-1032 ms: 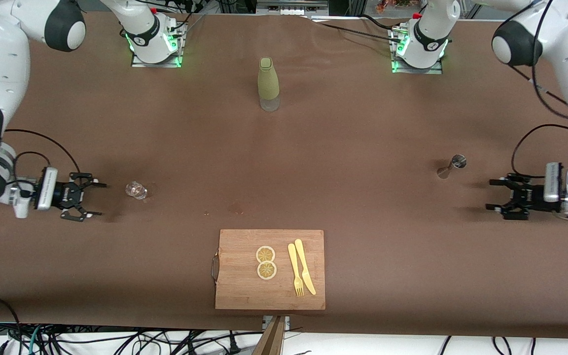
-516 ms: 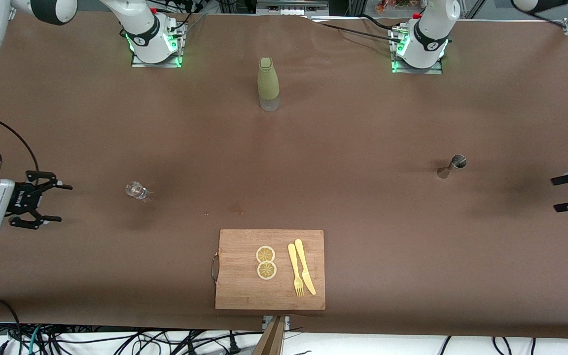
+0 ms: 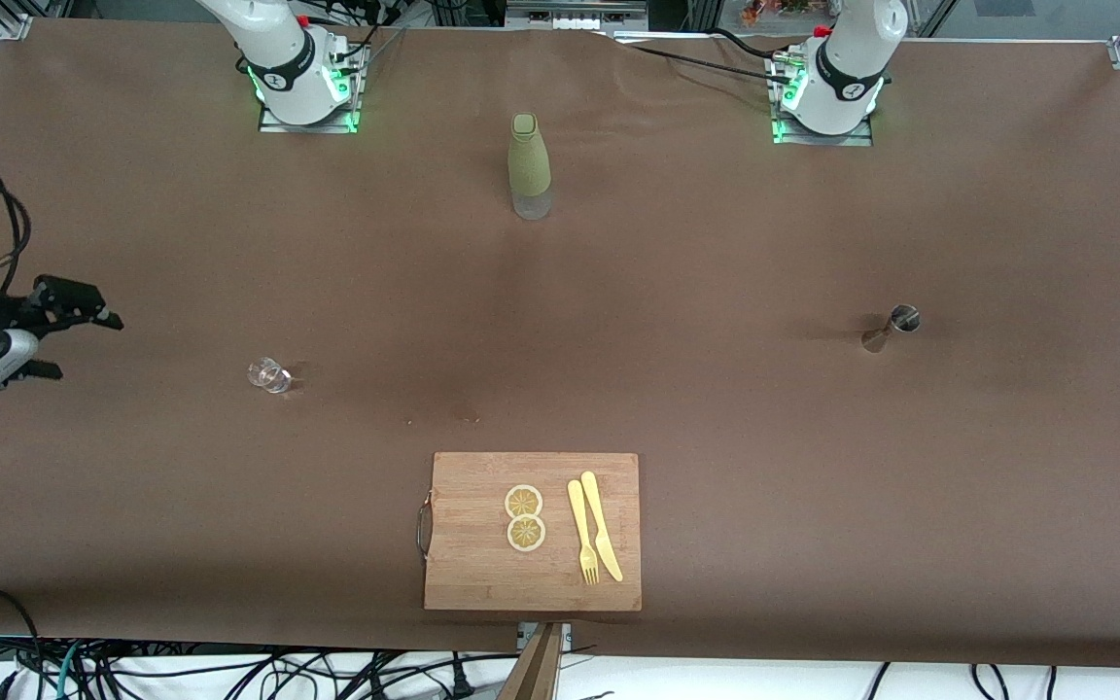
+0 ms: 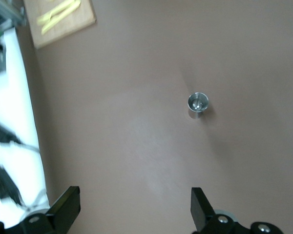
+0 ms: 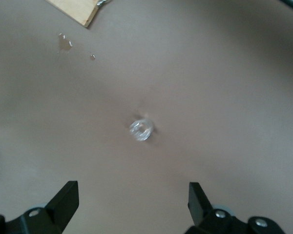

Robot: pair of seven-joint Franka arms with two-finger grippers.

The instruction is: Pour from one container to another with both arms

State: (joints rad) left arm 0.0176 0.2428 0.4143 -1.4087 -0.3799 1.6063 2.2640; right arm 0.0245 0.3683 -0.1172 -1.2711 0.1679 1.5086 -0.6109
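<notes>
While both arms hang up high, nothing is held.
Right gripper point(image 3: 64, 331) and left gripper point(image 4: 134, 214) gape wide; the metal cup point(image 3: 891, 328) stands upright.

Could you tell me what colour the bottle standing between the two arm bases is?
The bottle is olive green with a clear base, best seen in the front view.

2 lemon slices point(image 3: 524, 517), 1 bottle point(image 3: 529, 165)
</notes>
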